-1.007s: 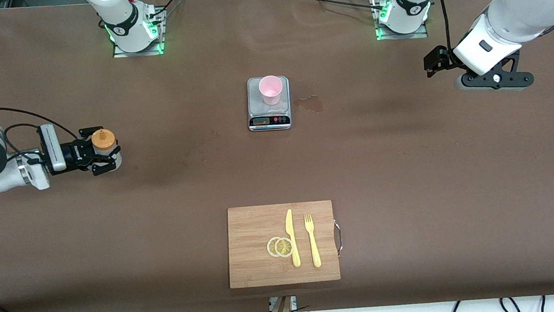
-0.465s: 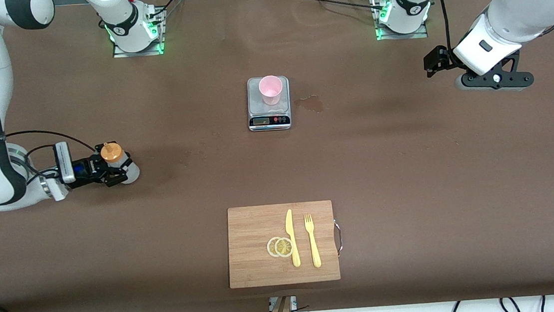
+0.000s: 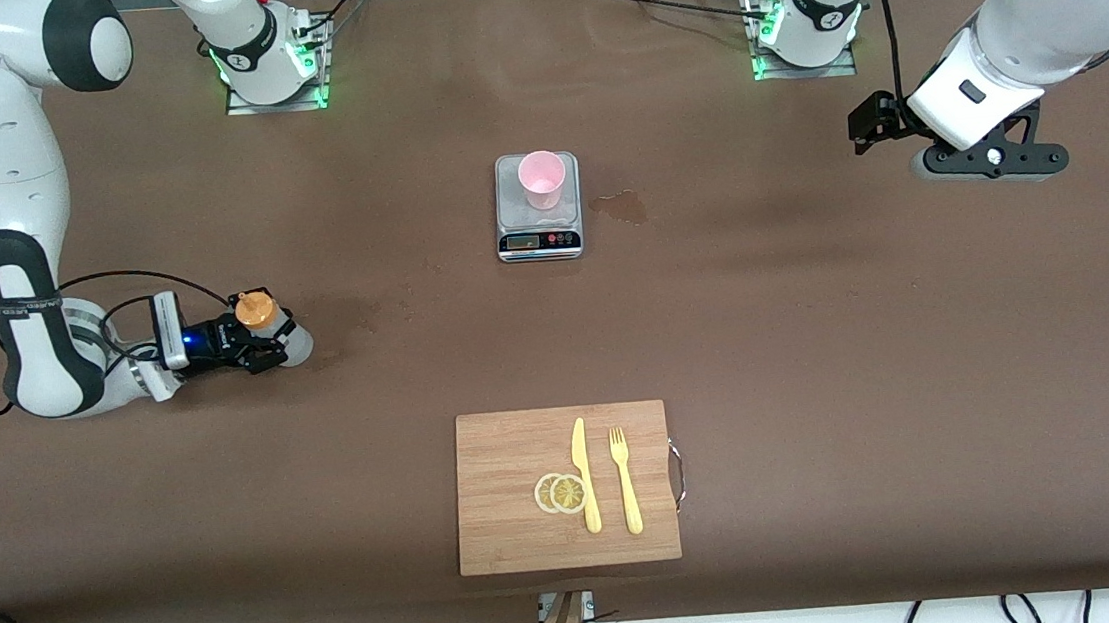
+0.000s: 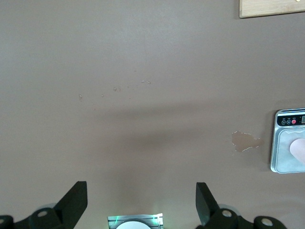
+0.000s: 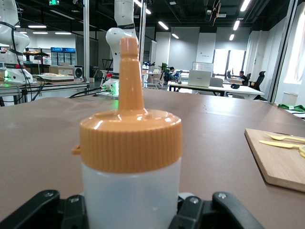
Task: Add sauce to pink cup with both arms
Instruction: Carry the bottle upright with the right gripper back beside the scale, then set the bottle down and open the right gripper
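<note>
Sauce (image 3: 267,327) upright in right gripper (image 3: 251,346), jaws clamped on bottle body, toward right arm's end of table. Cup (image 3: 542,179) on scale (image 3: 540,237), well apart from sauce; nothing poured yet. Carry and squeeze remain. Left gripper (image 4: 141,202) waits, wide, empty. Board (image 3: 497,457) with cutlery nearer camera, off likely path.

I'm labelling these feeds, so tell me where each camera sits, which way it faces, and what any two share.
Front view: high across the table, facing both arms' bases; shows both arms, the right pincer shut on the sauce bottle, the left pincer waiting open.
Left wrist view: on the left wrist, looking down at the table; shows its own fingertips.
Right wrist view: on the right wrist, looking level across the table past the bottle.
Shared: the kitchen scale in front and left wrist; the cutting board in all three.
</note>
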You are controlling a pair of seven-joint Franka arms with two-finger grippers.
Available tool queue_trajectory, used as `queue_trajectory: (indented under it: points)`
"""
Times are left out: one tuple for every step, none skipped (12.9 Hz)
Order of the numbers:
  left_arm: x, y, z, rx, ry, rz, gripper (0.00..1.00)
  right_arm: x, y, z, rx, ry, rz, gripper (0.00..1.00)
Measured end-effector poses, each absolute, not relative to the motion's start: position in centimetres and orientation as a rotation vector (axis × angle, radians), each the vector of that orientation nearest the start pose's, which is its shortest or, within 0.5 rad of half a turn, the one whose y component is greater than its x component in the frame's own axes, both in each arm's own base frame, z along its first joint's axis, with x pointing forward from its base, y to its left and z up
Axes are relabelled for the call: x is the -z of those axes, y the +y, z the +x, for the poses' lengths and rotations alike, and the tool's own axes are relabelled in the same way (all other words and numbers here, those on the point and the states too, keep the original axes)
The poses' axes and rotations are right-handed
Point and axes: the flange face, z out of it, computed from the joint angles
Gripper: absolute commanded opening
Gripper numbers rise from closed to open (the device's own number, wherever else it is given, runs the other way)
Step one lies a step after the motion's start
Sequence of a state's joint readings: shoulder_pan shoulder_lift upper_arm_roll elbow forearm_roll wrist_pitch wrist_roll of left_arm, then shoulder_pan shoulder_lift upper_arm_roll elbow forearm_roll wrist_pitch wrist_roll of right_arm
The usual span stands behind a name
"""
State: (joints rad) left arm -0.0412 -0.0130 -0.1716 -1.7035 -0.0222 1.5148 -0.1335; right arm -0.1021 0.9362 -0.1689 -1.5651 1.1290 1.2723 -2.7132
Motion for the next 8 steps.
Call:
queue_trajectory:
  points:
    - [-56.5,-11.6,52.5,-0.276,0.122,-3.116,1.0,-11.1,-3.0,59.4,0.971,-1.506,-0.984,0.1]
    - [-56.5,-11.6,52.5,-0.276,0.122,-3.116,1.0,-11.1,-2.6,59.6,0.98,-1.502,-0.981,0.1]
    - [-56.5,-11.6,52.5,-0.276,0.122,-3.116,1.0,-10.9,-2.1,59.7,0.997,-1.489,-0.981,0.1]
    - [-56.5,-11.6,52.5,-0.276,0.122,-3.116,1.0,-10.5,-1.6,59.7,1.01,-1.471,-0.98,0.16]
    - [-56.5,-11.6,52.5,-0.276,0.122,-3.116,1.0,-10.3,-1.1,59.7,1.025,-1.453,-0.977,0.32]
    - [-56.5,-11.6,52.5,-0.276,0.122,-3.116,1.0,-10.1,-0.7,59.8,1.034,-1.441,-0.975,0.55]
    - [-56.5,-11.6,52.5,-0.276,0.122,-3.116,1.0,-10.0,-0.5,59.9,1.046,-1.429,-0.977,1.0]
    - [-56.5,-11.6,52.5,-0.276,0.122,-3.116,1.0,-9.7,-0.3,59.9,1.057,-1.417,-0.981,1.0]
